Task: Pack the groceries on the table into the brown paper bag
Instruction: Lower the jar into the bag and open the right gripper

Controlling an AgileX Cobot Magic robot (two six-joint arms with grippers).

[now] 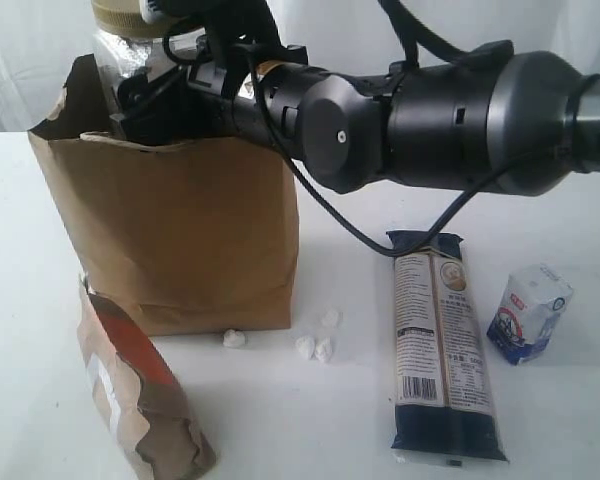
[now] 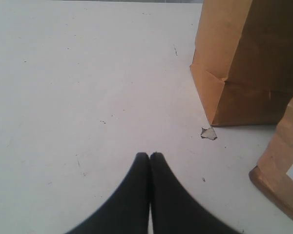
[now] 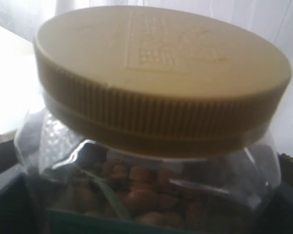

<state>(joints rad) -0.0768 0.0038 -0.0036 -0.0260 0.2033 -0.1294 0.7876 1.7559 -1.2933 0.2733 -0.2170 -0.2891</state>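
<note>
- Tall and upright on the white table [image 1: 310,420], left of middle in the exterior view: the brown paper bag [image 1: 180,230], kraft-brown, with a creased, ragged rim and one torn flap sticking up at its back left corner.
- At the bag's mouth: the gold-lidded clear jar [image 1: 120,30], lid and shoulders above the rim, lower body hidden behind the paper.
- Up close in the right wrist view, on that jar: a wide, flat, dull-gold screw lid with a ribbed edge and a faint embossed panel on top; clear plastic walls, dimpled in places; brownish lumps inside, too blurred to name.
- Reaching across from the right to the bag's mouth: the right gripper [image 1: 140,105], jaws spread wide and clasped around the jar's body, with dark jaw parts on either side of it in the wrist view.
- Over bare table near the bag's lower corner: the left gripper [image 2: 149,161], clamped on nothing, black fingertips pressed together.
- Lying in front of the bag, toward the near left: the brown-red pouch [image 1: 130,390], brown paper with a red-orange face and a torn, crumpled end.
- Flat on the table right of the bag, apart from it: the long dark-blue packet [image 1: 445,340], with a pale label and a barcode along its length.
- Near the packet's right side, tilted: the small white-blue carton [image 1: 528,312].
- By the bag's front right foot: a few small white crumbs [image 1: 315,345].
</note>
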